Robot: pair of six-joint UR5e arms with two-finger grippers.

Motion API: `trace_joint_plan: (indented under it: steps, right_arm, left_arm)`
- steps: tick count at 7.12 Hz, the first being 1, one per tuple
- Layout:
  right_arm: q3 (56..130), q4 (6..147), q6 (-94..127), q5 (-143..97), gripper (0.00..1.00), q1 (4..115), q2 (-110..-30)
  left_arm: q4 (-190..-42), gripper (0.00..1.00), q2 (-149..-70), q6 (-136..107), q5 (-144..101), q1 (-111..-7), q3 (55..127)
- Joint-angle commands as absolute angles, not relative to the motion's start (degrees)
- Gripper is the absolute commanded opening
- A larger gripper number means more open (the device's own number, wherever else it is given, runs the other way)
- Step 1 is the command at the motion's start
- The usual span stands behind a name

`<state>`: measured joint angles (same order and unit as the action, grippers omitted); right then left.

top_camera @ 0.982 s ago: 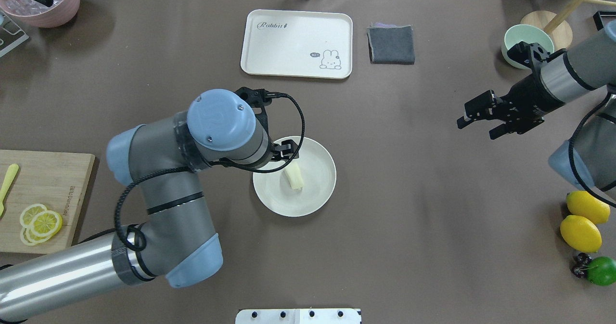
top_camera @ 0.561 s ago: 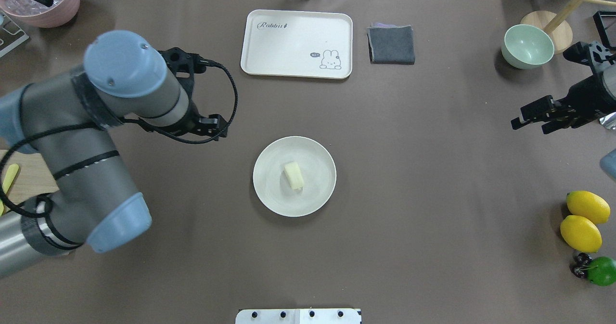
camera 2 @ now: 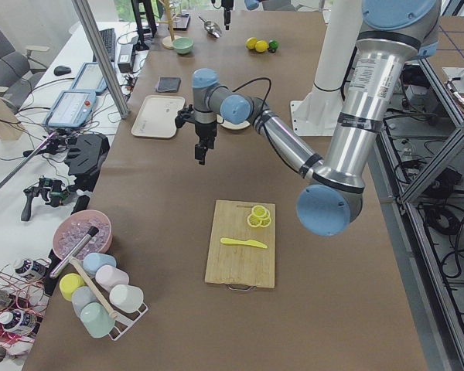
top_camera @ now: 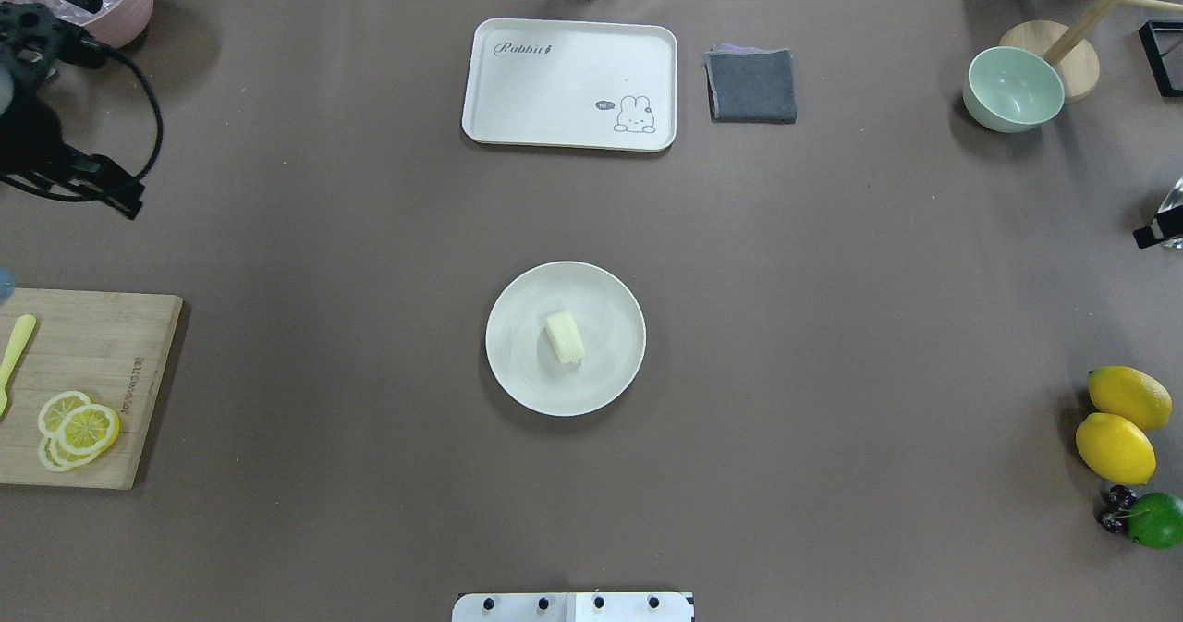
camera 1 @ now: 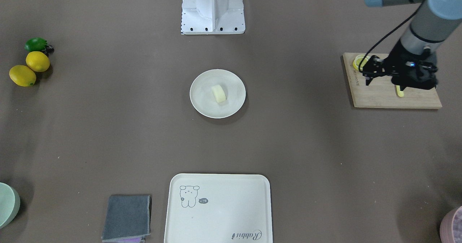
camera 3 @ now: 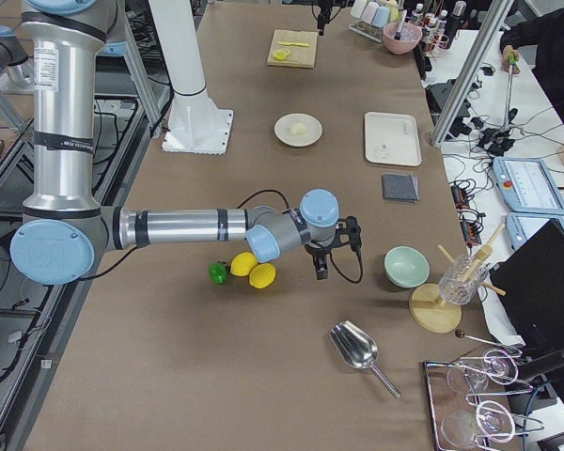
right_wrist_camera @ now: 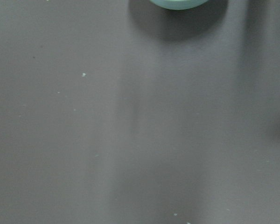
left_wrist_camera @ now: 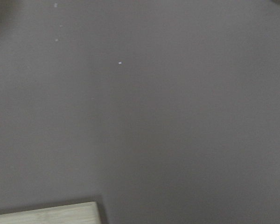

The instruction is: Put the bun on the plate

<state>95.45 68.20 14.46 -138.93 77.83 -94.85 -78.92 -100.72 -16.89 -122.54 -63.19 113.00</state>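
Observation:
The pale cream bun lies free near the middle of the round cream-white plate, also clear in the front-facing view as bun on plate. My left gripper hangs open and empty above bare table just beyond the cutting board, far off to the plate's side; in the overhead view the left gripper sits at the left edge. Of my right gripper, only one fingertip pokes in at the right edge, so I cannot tell its state.
A rectangular cream tray and a folded grey cloth lie at the far side. A green bowl stands far right, two lemons and a lime near right. The cutting board carries lemon slices.
The left arm has pulled away from the plate to the far left edge, leaving the bun on the plate. The right arm has drawn back almost out of the overhead view.

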Motion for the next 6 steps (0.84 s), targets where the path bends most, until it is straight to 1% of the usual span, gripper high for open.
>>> trace_joint_plan:
  steps: [1, 2, 3, 4, 6]
  right_arm:
    - [94.7, 78.4, -2.0, -136.1, 1.0, 85.4, -94.7]
    - [94.8, 80.8, -3.8, -134.6, 1.0, 86.4, -94.0]
    - [95.3, 82.3, -4.0, -134.6, 1.0, 86.6, -93.7]
    - [95.4, 82.8, -4.0, -134.6, 1.0, 86.4, -92.7]
    - [95.7, 83.4, -4.0, -134.6, 1.0, 86.2, -92.5]
  left_arm:
    - [-80.8, 0.97, -94.4, -3.2, -129.7, -73.3, 107.3]
    - [-84.7, 0.97, -91.9, 0.7, -132.0, -76.3, 103.1]
    - [-86.8, 0.97, -90.0, 1.6, -132.1, -77.8, 101.4]
    - [-87.0, 0.97, -87.7, 1.6, -132.0, -79.1, 101.3]
    - [-88.2, 0.98, -86.6, 1.1, -132.0, -80.6, 101.5]
